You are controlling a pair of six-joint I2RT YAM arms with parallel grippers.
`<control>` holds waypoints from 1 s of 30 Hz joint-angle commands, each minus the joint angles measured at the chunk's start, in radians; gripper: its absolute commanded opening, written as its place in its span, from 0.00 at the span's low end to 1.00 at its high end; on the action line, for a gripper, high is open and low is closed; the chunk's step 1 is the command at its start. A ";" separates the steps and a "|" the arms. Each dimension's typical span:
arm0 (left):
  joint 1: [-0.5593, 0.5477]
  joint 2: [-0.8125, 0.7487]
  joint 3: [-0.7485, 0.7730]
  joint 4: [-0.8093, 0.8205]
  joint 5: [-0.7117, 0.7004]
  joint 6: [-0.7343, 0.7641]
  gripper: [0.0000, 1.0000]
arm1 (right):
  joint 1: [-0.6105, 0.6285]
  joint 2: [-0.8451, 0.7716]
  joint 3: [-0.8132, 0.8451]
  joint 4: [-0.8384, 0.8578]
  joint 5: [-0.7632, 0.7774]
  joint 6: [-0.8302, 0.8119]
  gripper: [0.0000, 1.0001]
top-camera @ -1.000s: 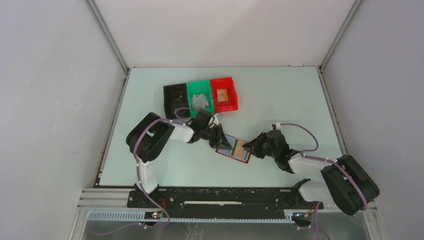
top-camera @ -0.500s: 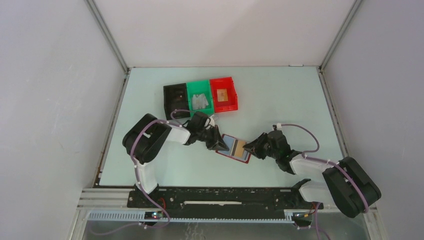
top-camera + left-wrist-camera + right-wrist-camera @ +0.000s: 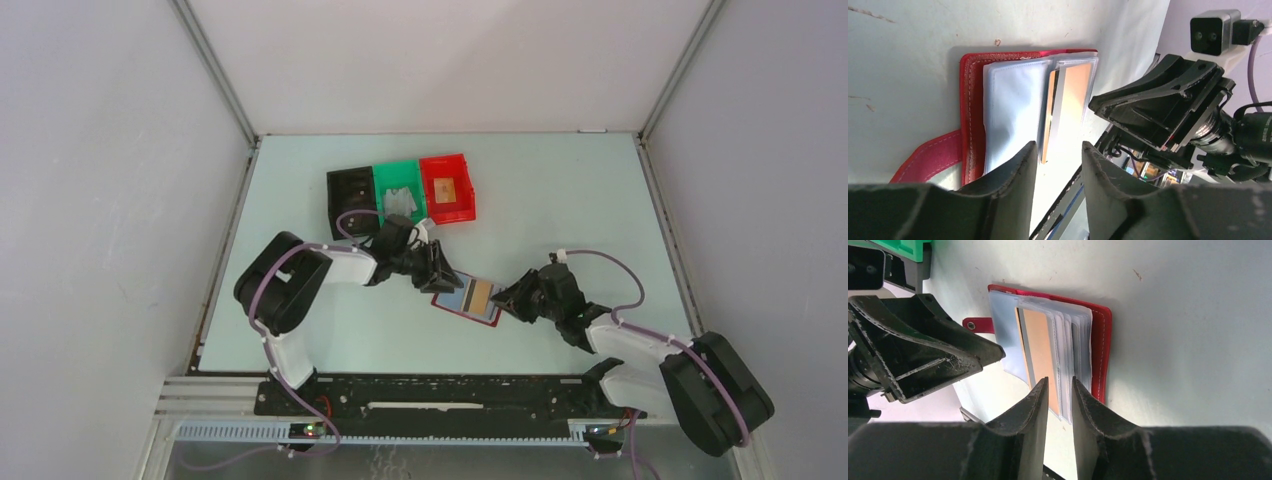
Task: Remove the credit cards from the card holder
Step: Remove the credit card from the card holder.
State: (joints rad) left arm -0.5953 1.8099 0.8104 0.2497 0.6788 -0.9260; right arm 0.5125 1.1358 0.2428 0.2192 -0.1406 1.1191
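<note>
We see the card holder (image 3: 1100, 340) lying open on the worktop (image 3: 560, 200), its clear sleeves fanned upward; a tan card (image 3: 1040, 350) shows in one sleeve, with a grey strip along its side that we cannot read as a separate card; the pale blue leaf (image 3: 1003, 335) next to it may be a card or a bare sleeve, we cannot tell. The strap tab (image 3: 979, 325) pokes out from the holder's edge, fully visible in the right wrist view beside the left pincer (image 3: 1058, 150), whose fingers stand apart over that edge with nothing between them. At the holder's opposite edge the right pincer (image 3: 1059, 385) has its fingers slightly apart, the sleeve ends reaching into the gap; contact is unclear. Beyond the holder sit a black bin (image 3: 350, 200), a green bin (image 3: 398, 200) and a red bin (image 3: 447, 190); their contents are too small to name.
</note>
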 commanded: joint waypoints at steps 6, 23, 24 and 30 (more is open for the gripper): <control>-0.026 -0.018 0.065 -0.029 -0.021 0.014 0.61 | 0.038 -0.048 0.046 -0.031 0.047 -0.040 0.33; -0.066 0.064 0.113 -0.032 0.010 0.016 0.59 | 0.050 0.185 0.084 0.100 -0.001 -0.029 0.32; -0.065 0.068 0.111 -0.027 0.010 0.013 0.55 | 0.049 0.189 0.084 0.105 -0.002 -0.027 0.32; -0.059 0.062 0.093 -0.012 0.002 0.004 0.48 | 0.049 0.191 0.083 0.091 0.005 -0.030 0.32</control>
State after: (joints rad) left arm -0.6571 1.8721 0.8852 0.2142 0.6765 -0.9268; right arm 0.5518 1.3098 0.3214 0.3340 -0.1558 1.0985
